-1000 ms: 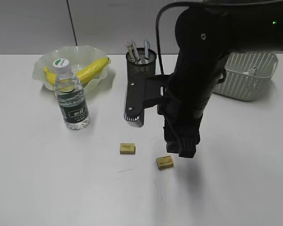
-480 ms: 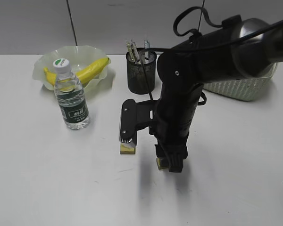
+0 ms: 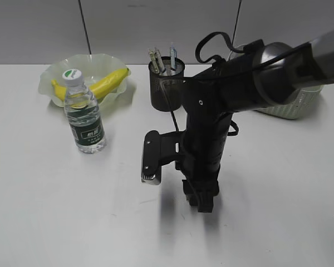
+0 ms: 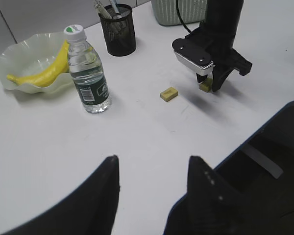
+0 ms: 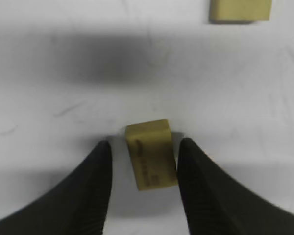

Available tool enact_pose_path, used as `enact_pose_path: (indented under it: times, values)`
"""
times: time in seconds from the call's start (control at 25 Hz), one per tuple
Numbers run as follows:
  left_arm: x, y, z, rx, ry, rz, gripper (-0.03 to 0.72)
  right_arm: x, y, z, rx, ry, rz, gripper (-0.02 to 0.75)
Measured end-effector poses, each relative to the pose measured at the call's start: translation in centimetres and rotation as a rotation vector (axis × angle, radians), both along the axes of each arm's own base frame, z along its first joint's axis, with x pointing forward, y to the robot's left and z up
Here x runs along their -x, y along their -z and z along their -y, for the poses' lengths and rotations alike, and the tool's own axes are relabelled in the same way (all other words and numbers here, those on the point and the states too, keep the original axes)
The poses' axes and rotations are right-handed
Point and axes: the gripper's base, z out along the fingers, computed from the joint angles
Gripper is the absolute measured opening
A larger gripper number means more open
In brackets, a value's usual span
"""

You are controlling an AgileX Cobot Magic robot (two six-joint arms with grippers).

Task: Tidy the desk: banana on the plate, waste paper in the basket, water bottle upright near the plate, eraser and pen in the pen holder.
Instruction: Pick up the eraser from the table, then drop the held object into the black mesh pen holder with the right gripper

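- Down at the white, smooth worktop [image 3: 55,211]: right gripper [image 5: 142,161], matte black ribbed fingers [image 5: 95,186] standing either side of a small tan eraser [image 5: 151,154], a blocky rectangle with faint print on its side.
- Right finger close against the eraser's edge, left finger with a thin strip of white showing between; jaws half closed round it, firm grip not confirmed.
- Just beyond the right gripper's tips, to the upper right in its wrist view: second tan eraser [image 5: 240,11], flat on the worktop, cut by the picture's edge.
- Same pair seen from the left wrist: one eraser between the black jaws, the other [image 4: 169,93] lying apart with bare worktop all round.
- Left gripper [image 4: 154,188]: two rounded black fingers apart at a middling width, nothing between them, only plain worktop beneath, the erasers ahead.
- Ahead and left of the left gripper: water bottle [image 4: 89,73], clear ribbed plastic, dark green label, white-green cap, upright just beside the plate [image 4: 10,54].
- Plate translucent pale green with ruffled wavy rim, smooth yellow banana [image 4: 44,73] curved inside.
- Behind the right gripper: pen holder [image 3: 167,83], black mesh cylinder with pens [image 3: 156,58] poking above the rim.
- Further right, behind the arm: basket [image 3: 300,103], pale green perforated plastic, mostly hidden.
- Broad open worktop in front of both grippers.
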Motion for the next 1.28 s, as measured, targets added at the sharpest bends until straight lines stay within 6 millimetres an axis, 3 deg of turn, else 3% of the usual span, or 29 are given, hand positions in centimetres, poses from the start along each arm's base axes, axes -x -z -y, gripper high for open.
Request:
enact_pose_path:
  times: [0.12,0.24,0.52,0.68,0.92,1.08,1.28]
  values:
    - [0.0,0.0,0.0,0.000,0.000,0.000,0.342,0.0,0.4,0.0,0.007,-0.001,-0.007,0.335]
    - [0.0,0.0,0.0,0.000,0.000,0.000,0.342,0.0,0.5,0.0,0.008,-0.001,-0.008,0.216]
    - [0.0,0.0,0.0,0.000,0.000,0.000,0.342,-1.5,-1.4,-1.3,-0.039,0.065,0.033,0.214]
    - [0.0,0.0,0.0,0.000,0.000,0.000,0.342,-2.9,-4.9,-2.8,-0.135,0.100,0.111,0.214]
    - [0.0,0.0,0.0,0.000,0.000,0.000,0.342,-5.2,-12.6,-4.4,-0.396,0.193,0.339,0.214]
    - [0.0,0.0,0.0,0.000,0.000,0.000,0.342,-7.2,-14.5,-4.1,-0.554,0.322,0.443,0.214]
    - [0.0,0.0,0.0,0.000,0.000,0.000,0.342,-10.8,-15.0,-1.3,-0.686,0.519,0.527,0.214]
